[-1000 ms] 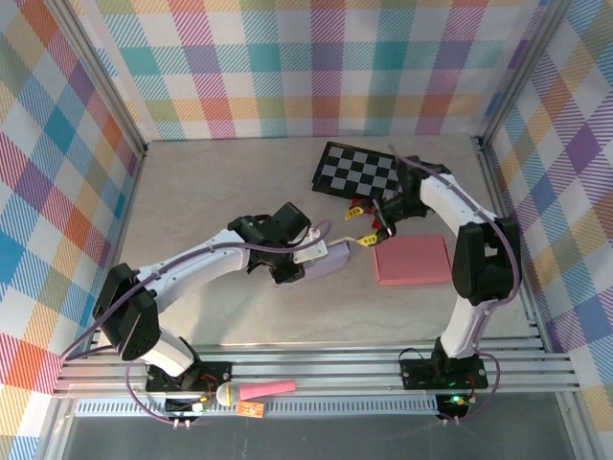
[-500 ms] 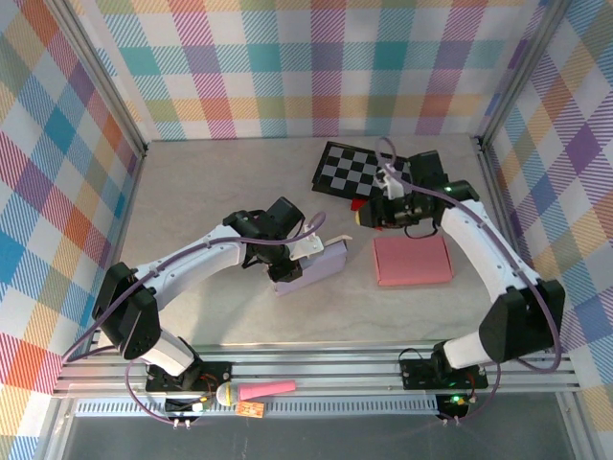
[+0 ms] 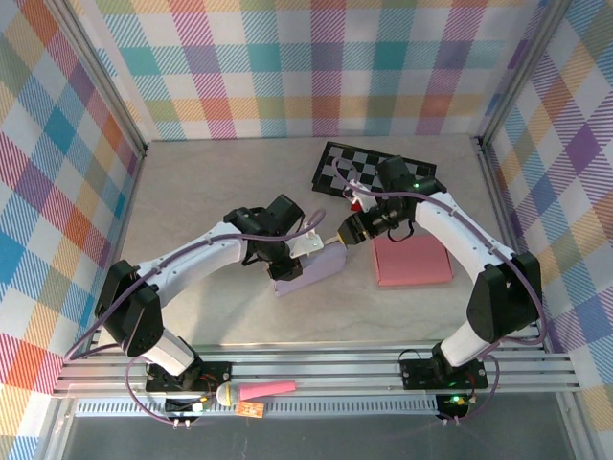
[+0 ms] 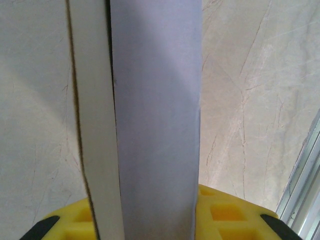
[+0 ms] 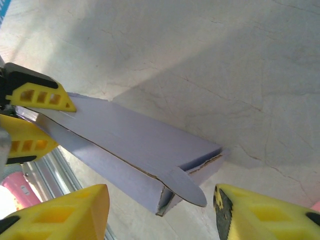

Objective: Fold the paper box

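- The paper box (image 3: 321,268), lavender with raw cardboard edges, lies on the table (image 3: 201,206) near the middle, between the two arms.
- The left gripper (image 3: 292,257) is clamped on the paper box. In the left wrist view its yellow fingers (image 4: 227,212) sit hard against either side of the panel. The right wrist view shows them pinching the far end of the box wall.
- The right gripper (image 5: 161,192) stands with its jaws wide apart at the box's right end. A rounded flap juts out into the gap between the yellow fingers (image 5: 70,210), which touch nothing.
- That end of the box is open, and its inside shows beneath the flap.
- A flat pink box (image 3: 414,261) lies just right of the lavender one, apart from it. The right arm crosses above its upper left corner.
- A black-and-white checkered board (image 3: 343,165) lies further back, and the right arm's wrist hides part of its near edge.
- A small red item (image 3: 356,203) sits by the board's near corner. It is too small and too covered to say what it is.
- A pink-handled tool (image 3: 263,390) lies on the front rail by the left arm's base, well apart from the work.
- Plaid walls (image 3: 287,67) close in the table on three sides.
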### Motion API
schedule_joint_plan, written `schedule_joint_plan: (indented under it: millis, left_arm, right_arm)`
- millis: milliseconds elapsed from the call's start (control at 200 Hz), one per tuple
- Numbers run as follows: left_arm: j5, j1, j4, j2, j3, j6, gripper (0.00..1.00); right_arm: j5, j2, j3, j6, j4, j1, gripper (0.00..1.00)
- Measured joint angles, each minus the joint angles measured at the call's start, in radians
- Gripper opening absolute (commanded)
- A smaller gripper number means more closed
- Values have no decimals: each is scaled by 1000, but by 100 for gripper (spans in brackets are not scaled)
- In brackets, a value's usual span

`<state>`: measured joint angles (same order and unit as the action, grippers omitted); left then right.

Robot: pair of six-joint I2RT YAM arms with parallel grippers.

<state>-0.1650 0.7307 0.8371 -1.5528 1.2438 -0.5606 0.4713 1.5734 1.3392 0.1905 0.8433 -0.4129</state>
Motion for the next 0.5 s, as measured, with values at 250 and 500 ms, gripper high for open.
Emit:
schedule_joint_plan:
  millis: [250,500]
  left_arm:
    - [-2,0,3,-10,10,4,24]
    - [-2,-1,3,-10,10,7,24]
  right_arm:
    - [-60,27,16,29,14,-35,56]
    - [-156,43,18,37,15,-74,51]
